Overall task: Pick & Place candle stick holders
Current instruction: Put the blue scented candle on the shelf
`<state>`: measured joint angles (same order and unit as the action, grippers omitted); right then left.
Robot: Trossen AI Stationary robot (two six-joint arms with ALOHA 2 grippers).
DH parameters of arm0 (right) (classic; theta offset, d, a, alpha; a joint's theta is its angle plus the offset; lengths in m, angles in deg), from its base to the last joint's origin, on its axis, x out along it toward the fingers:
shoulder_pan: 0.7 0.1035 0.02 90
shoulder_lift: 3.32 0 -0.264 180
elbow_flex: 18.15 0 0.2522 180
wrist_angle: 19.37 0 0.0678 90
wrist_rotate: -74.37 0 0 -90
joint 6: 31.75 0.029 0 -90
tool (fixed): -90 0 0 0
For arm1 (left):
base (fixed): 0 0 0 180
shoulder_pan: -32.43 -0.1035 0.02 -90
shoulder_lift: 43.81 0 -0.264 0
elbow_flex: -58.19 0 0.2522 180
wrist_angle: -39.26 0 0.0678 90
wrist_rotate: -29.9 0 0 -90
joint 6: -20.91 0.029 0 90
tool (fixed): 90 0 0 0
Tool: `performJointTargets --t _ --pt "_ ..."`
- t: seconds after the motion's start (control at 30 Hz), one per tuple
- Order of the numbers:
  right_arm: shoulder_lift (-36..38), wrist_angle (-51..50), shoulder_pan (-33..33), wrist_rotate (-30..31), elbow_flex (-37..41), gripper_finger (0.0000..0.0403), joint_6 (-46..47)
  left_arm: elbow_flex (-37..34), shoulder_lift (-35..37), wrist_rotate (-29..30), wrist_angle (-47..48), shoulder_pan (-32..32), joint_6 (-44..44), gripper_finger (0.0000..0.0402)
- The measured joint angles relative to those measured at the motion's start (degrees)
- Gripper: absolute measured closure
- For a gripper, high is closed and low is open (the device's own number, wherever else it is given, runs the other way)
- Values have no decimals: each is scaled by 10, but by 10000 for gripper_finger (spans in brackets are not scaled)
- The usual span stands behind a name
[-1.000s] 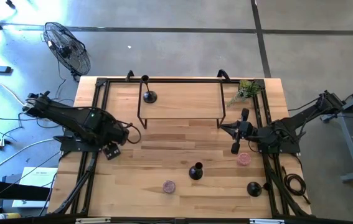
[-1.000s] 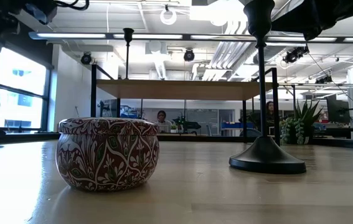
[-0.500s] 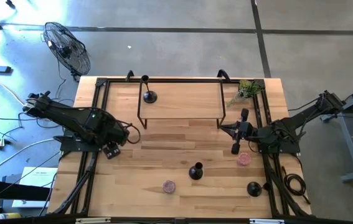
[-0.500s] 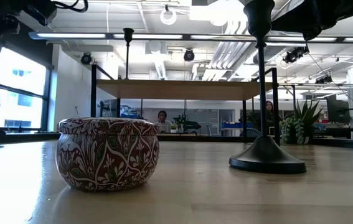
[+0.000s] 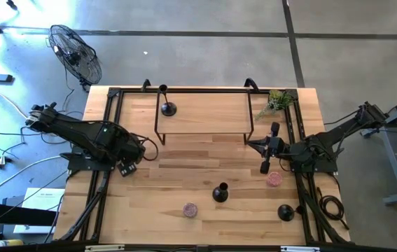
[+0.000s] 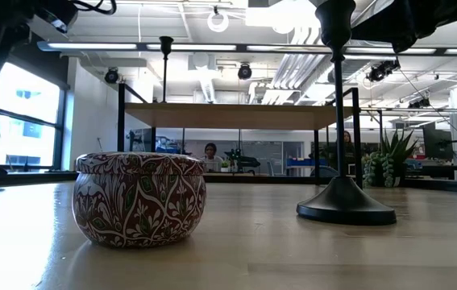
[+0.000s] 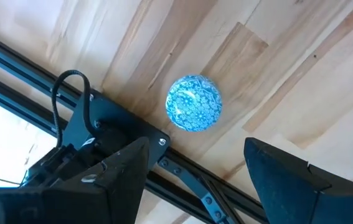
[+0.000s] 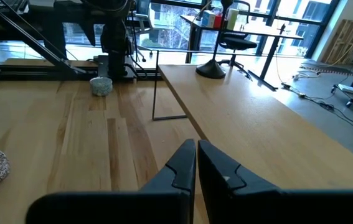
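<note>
Three black candle stick holders stand upright on their round bases. One (image 5: pixel 166 107) is on the raised shelf at the far middle, one (image 5: pixel 220 192) on the table near the middle, and one (image 5: pixel 286 212) at the near right. My left gripper (image 7: pixel 195 180) hangs at the table's left side, pointing down and open, above a blue patterned tin (image 7: pixel 193 112). It touches nothing. My right gripper (image 8: pixel 196 163) is shut and empty. It hovers about level at the table's right side (image 5: pixel 261 147), pointing toward the left.
Two pink patterned tins (image 5: pixel 190 209) (image 5: pixel 274 179) sit on the near half of the table. The black-framed shelf (image 5: pixel 205 112) spans the far middle, with a small plant (image 5: pixel 276 101) at the far right. Black rails (image 5: pixel 103 140) run along both table sides.
My left gripper has tipped slightly over the blue tin, staying open and in place.
</note>
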<state>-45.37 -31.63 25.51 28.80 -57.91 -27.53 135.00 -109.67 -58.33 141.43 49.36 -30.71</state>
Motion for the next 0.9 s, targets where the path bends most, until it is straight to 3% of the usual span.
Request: performJointTargets --t 0.67,0.9 --pt "0 -10 0 -9 0 391 27 0 0 8 19 0 -45 141" --pt "0 -18 0 -16 0 391 34 -23 0 0 16 0 -54 78"
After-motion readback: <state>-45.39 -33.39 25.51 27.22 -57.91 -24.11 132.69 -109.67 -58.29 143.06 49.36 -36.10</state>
